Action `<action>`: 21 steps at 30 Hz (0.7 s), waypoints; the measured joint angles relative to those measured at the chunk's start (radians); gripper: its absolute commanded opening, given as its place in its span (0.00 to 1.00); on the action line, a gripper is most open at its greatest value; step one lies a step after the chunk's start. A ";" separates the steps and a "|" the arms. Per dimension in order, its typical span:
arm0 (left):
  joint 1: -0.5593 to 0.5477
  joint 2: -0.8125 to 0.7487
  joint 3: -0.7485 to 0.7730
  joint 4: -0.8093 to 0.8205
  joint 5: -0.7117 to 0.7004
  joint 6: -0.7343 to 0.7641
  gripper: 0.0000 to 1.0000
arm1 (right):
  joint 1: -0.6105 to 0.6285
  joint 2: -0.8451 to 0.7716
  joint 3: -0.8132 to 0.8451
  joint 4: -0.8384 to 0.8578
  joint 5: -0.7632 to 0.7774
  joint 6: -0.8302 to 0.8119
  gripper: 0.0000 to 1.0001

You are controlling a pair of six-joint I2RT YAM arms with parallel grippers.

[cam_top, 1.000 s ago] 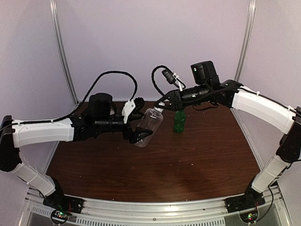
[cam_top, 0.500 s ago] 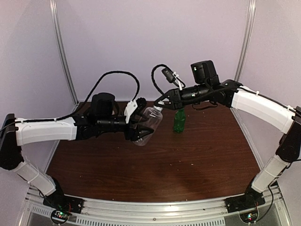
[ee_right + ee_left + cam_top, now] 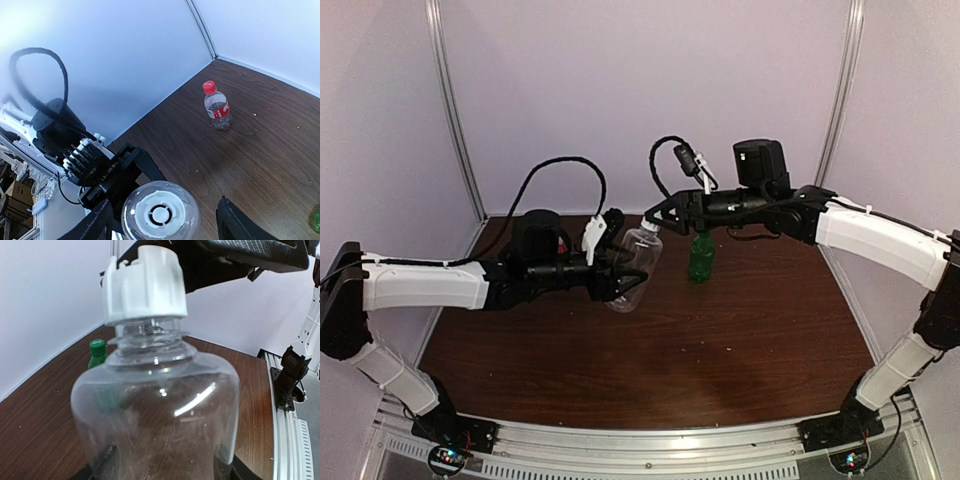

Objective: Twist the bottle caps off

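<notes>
A clear unlabelled bottle (image 3: 634,268) hangs tilted above the table, and my left gripper (image 3: 618,281) is shut on its body. The left wrist view is filled by this bottle (image 3: 160,405), its white cap (image 3: 145,285) on the neck. My right gripper (image 3: 660,216) is open at the cap. In the right wrist view its fingers (image 3: 95,225) stand wide on both sides of the white cap (image 3: 160,214), clear of it. A green bottle (image 3: 700,258) with a green cap (image 3: 97,345) stands upright behind. A red-labelled bottle (image 3: 218,109) with a red cap (image 3: 209,87) stands on the table.
The brown table (image 3: 720,340) is enclosed by pale walls with metal posts (image 3: 455,110) at the back corners. A metal rail (image 3: 650,440) runs along the near edge, carrying both arm bases.
My right gripper has opened and let go of the white cap. My left gripper has closed on the clear bottle's body and stayed in about the same place.
</notes>
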 measured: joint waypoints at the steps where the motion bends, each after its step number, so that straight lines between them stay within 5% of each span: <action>1: 0.000 0.002 -0.006 0.017 -0.004 -0.013 0.38 | 0.002 -0.004 -0.011 0.022 0.008 0.008 0.74; 6: 0.000 0.010 -0.011 0.066 -0.021 -0.060 0.38 | 0.018 -0.006 -0.032 0.089 0.034 0.043 0.74; 14: 0.000 0.010 -0.011 0.091 -0.037 -0.091 0.38 | 0.042 -0.005 -0.032 0.148 0.075 0.073 0.50; 21: 0.000 0.010 -0.011 0.097 -0.040 -0.101 0.38 | 0.042 0.003 -0.032 0.164 0.101 0.078 0.47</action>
